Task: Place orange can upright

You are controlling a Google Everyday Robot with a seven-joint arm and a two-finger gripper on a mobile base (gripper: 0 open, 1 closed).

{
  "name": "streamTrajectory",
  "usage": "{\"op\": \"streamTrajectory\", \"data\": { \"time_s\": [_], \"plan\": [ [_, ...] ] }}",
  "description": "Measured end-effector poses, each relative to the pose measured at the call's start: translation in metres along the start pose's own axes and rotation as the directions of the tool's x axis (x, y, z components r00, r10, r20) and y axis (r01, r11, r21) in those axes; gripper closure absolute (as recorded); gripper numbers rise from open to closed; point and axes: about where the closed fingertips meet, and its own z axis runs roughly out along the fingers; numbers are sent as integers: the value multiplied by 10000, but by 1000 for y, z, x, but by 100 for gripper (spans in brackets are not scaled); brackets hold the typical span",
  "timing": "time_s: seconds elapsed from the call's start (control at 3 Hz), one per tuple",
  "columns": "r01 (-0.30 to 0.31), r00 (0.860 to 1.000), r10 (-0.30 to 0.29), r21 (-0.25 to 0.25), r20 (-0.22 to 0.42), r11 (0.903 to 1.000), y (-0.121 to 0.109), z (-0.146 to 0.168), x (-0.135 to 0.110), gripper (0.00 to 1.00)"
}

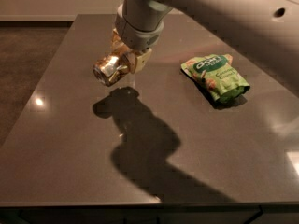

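Kitchen-like: polished dark countertop [65, 157] beneath the gripper [125, 59].

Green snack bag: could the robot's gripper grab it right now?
Probably not yet: the gripper is shut on the orange can, held above the table. Nothing lies between it and the green snack bag, though.

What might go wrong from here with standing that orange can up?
The gripper holds the orange can lying sideways above the table; released like this, it would likely land on its side and roll. The fingers seem to clamp only one end, so the can may slip while being turned upright.
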Motion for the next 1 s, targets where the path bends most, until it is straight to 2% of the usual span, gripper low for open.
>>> {"op": "streamTrajectory", "data": {
  "time_s": [0.33,0.67,1.0],
  "plan": [
    [834,9965,-837,1188,-23,9894,-6,-9,21,100],
    [2188,9753,-2041,2461,-840,9442,-5,-30,37,100],
    [2870,9556,-2463,3214,-1618,9024,-2,-44,40,100]
  ]
}}
